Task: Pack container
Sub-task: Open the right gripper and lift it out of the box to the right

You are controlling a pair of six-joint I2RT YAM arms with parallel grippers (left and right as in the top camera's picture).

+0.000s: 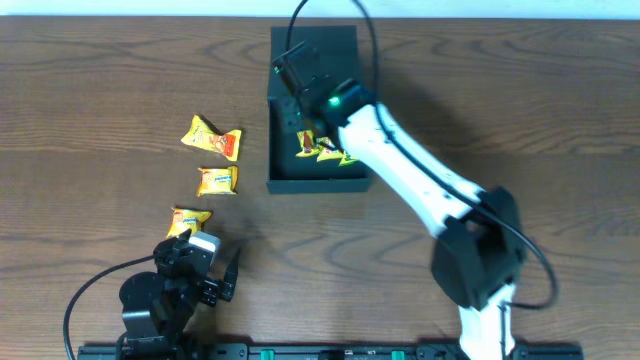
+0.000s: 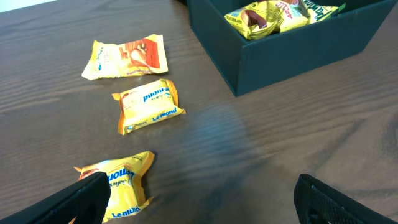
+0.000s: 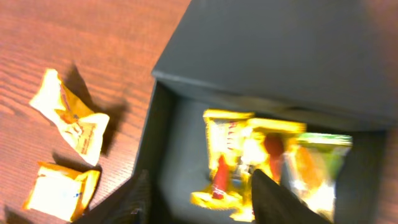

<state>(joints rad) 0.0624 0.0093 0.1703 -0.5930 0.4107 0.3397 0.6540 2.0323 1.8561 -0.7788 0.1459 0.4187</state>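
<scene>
1. Dark wood-grain tabletop (image 1: pixel 100 80) fills my overhead feed. The container (image 1: pixel 318 185) sits toward the far side, near the middle, with three loose yellow snack packets to one side of it.
2. It is a dark teal box with its mouth facing up. Its hinged lid (image 1: pixel 315 50) lies thrown back toward the far edge. Box and lid together make a long axis running away from the robot, with the hinge on the far side. The body alone looks about square.
3. Inside, several packed packets (image 1: pixel 322 148) bunch together around the middle of the floor.
4. My right gripper (image 3: pixel 199 202) hangs over the open mouth. Its jaws are parted and I see nothing between them.
5. My left gripper (image 2: pixel 199 208) sits low near the robot's edge, jaws spread wide and empty. The near packet (image 2: pixel 121 183) lies just beside one finger (image 2: pixel 81 199), not between the two.
6. Beyond it lie the Lemond packet (image 2: pixel 149 106) and then the far packet (image 2: pixel 127 57). They lie apart from each other, and none touches the container.
7. I judge the packing to be partway done, with some packets in the box and three not yet in.
8. The next move looks like a pick of the near packet by the left arm. That calls for a sideways shift to centre the packet between the jaws, then a descent and a close on the crinkly wrapper.
9. The right arm should clear the box mouth before any drop from the other arm.
</scene>
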